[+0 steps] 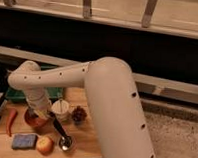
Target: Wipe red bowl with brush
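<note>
A wooden tabletop (84, 143) sits in a dim room, with a dark wall and a pale railing running behind it and speckled floor to the right. The robot's thick white arm sweeps in from the near right and bends down at the far left, where its tool (38, 115) hangs directly over the red bowl (34, 121). Whether the tool is clenched or released I cannot tell; the wrist hides it. A dark slanted stick running from the tool toward the near right looks like the brush (57, 129), its lower end close to a small metal cup (65, 143).

Outward from there: a white cup (60, 109) stands just right of the red bowl, and a small bowl of dark red berries (79, 114) is just beside that. Left of the red bowl lies a red chilli pepper (10, 121). Nearer the front edge are a blue sponge (23, 140) and an apple (45, 145). A green tray (14, 94) lies behind the arm.

The risk, as I judge it, comes from crowding. A wide wiping stroke could swing the brush's long free end into the white cup or the metal cup and tip them. Pressing down off-centre on the rim could also flip or slide the glossy red bowl toward the chilli pepper.
</note>
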{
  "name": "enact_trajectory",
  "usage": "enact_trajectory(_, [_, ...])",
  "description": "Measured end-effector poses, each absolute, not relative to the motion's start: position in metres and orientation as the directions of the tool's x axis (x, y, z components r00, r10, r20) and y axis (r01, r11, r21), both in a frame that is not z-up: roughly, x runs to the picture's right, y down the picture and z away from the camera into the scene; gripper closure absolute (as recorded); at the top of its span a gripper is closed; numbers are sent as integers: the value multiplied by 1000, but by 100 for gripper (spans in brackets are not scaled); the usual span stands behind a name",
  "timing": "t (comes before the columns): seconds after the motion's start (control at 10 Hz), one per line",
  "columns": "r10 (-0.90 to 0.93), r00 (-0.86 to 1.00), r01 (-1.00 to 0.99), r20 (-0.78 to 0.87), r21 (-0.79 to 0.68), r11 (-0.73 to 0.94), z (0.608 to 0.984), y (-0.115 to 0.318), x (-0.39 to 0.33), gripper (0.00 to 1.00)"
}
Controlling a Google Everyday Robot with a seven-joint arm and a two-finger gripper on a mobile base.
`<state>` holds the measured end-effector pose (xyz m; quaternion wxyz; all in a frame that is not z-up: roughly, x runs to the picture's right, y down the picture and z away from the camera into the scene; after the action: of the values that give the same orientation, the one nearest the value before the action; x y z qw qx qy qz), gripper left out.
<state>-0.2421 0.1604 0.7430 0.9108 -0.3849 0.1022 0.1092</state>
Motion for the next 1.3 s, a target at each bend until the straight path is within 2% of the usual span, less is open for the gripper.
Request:
enact_trajectory(0.5, [101,976,-207,-193,-680,703,761,140,-288,100])
enact_trajectory(0.8, [77,983,-174,-168,-692,700,756,155,-300,100])
enact_trajectory(1.3, [144,966,-255,-215,-702,664,740,181,-246,100])
